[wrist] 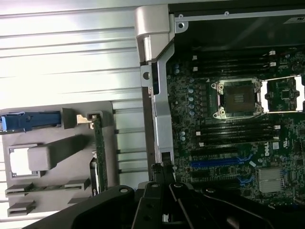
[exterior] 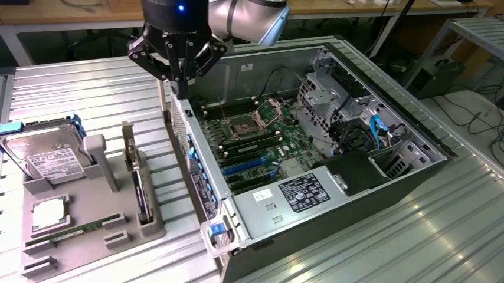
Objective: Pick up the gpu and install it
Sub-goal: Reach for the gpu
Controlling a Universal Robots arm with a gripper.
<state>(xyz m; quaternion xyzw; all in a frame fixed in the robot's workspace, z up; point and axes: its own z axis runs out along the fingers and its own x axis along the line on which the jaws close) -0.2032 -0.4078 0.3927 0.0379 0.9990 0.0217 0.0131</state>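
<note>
Exterior view: fingers [exterior: 181, 82] pressed together, pinching nothing, at the computer case [exterior: 354, 236] rear wall; gpu [exterior: 143, 194] stands on edge in the grey holder [exterior: 94, 227], well apart toward the exterior view's left, long axis parallel to that wall.

Case wall [exterior: 189, 147] sits right under the gripper [exterior: 179, 88], so no straight drop there. Motherboard [exterior: 260, 141] bay is open on one side; on the other, bare table [exterior: 102, 100], then the parts tray [exterior: 98, 197].

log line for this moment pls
tool shut, above pc case wall | gpu upright in gray holder, not picked
</note>
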